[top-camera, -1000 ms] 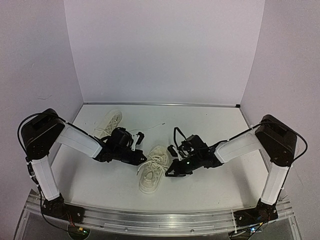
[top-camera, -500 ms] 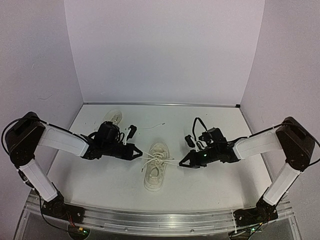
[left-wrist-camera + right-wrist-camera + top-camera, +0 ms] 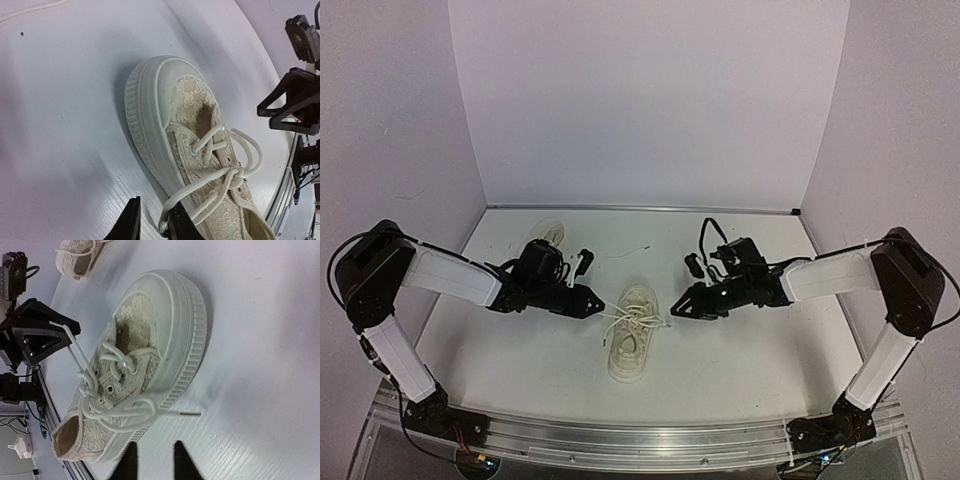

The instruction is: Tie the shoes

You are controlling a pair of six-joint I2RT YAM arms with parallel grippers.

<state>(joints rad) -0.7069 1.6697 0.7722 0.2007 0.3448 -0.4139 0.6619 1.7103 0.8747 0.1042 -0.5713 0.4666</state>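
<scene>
Now left gripper [image 3: 594, 303] pinching lace [image 3: 175, 200], right gripper [image 3: 676, 311] parted beside shoe [image 3: 630, 345]

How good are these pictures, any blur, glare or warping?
Top view: the wide lens bows the front rail and leans the side walls; light is even, no glare. Left wrist view: the near shoe is sharp, a soft shadow beside its toe; the left pincer is cut off at the bottom edge. Right wrist view: same shoe sharp, the far shoe a little softer.
</scene>
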